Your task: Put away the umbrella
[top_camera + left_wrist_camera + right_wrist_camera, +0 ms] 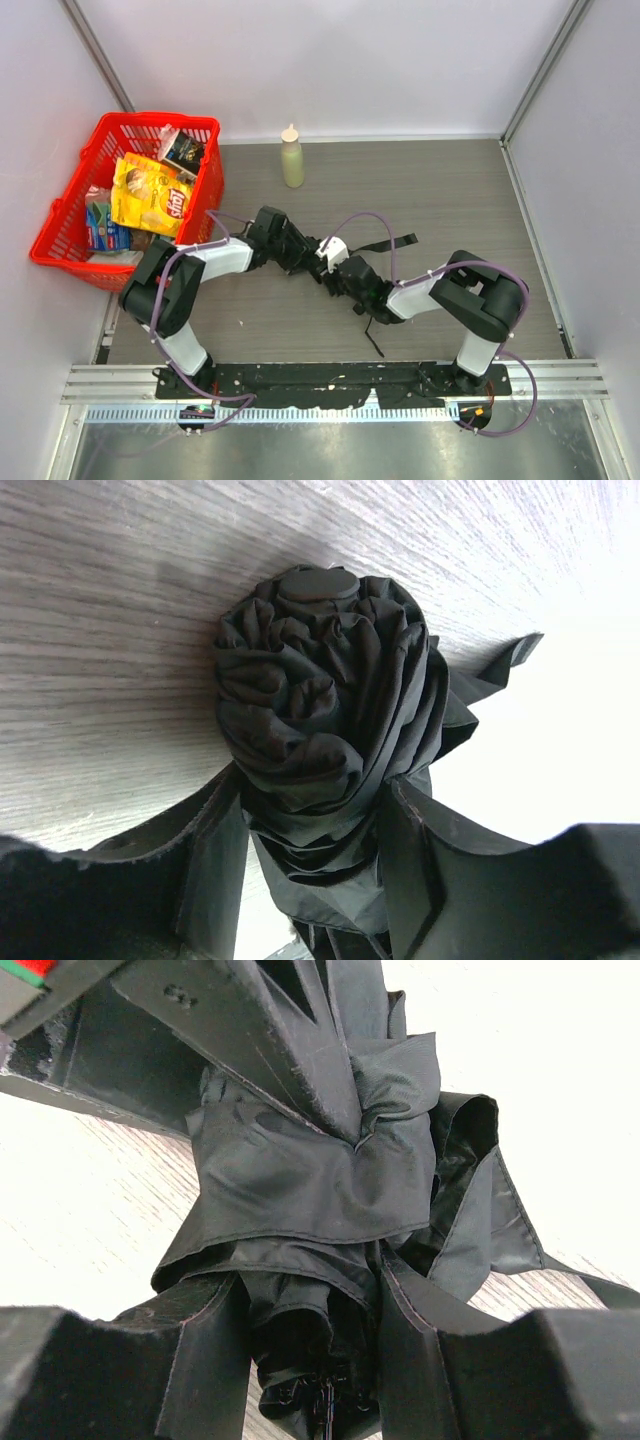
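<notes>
The umbrella (327, 266) is a folded bundle of black fabric held between both arms over the middle of the table. A loose strap (388, 244) trails to the right. In the left wrist view its twisted fabric end (310, 700) fills the space between the fingers, and my left gripper (310, 865) is closing on it. Seen from the right wrist, the umbrella (300, 1180) runs down between the fingers. My right gripper (310, 1350) is shut on that lower part. In the top view the left gripper (305, 255) and the right gripper (347, 278) stand almost tip to tip.
A red basket (60, 215) with snack bags stands at the back left. A pale squeeze bottle (291, 157) is upright near the back wall. White walls close in the table on three sides.
</notes>
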